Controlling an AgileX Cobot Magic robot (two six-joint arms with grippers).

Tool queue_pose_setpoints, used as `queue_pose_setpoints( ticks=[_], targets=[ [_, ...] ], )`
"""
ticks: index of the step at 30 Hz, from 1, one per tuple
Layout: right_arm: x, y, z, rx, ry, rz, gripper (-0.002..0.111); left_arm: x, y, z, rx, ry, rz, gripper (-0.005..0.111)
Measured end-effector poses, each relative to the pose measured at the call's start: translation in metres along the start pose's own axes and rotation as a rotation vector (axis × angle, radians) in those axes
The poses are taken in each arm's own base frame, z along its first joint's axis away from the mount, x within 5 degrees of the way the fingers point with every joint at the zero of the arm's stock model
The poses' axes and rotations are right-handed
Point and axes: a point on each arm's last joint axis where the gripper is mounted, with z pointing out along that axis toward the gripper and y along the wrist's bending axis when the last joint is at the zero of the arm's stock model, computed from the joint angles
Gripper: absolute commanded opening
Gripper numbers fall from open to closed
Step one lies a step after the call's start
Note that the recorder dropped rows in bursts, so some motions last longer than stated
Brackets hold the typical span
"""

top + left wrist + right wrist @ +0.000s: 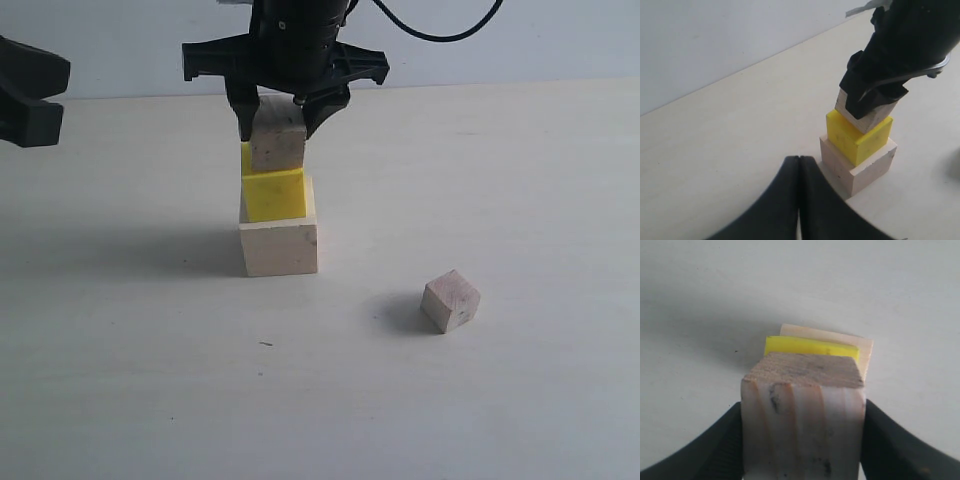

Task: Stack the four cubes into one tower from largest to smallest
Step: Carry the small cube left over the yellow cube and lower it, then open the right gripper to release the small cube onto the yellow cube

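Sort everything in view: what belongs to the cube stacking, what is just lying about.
Job: large pale cube; yellow cube on it; held small cube in the right gripper; loose small cube on the table.
Not in use: left gripper, shut, off to the side; black cable.

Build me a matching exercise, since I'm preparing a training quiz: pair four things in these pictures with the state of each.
Things: 1 large pale cube; 2 yellow cube; 3 right gripper; 4 left gripper.
States: A shut, empty; B resting on the table; C shut on a small cube; D sitting on the large pale cube.
Pairs: 1-B; 2-D; 3-C; 4-A.
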Motion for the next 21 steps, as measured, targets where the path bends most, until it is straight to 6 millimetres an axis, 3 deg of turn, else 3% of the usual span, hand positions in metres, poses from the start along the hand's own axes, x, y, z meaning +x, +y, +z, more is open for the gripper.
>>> queue_pose_setpoints(
  ticks=[3, 13, 21],
  targets=[
    [0.0, 0.0, 0.0, 0.0, 0.0, -0.002, 0.071, 0.0, 0.0, 0.0, 0.0, 0.0, 0.0, 0.0],
    [0.0, 0.0, -0.001, -0.001, -0.002, -0.004, 0.07, 0.0, 0.0, 0.0, 0.0, 0.0, 0.0, 0.0],
    [0.001, 0.001, -0.022, -0.017, -0.043, -0.008, 0.07, 0.0, 0.0, 0.0, 0.0, 0.0, 0.0, 0.0]
  ],
)
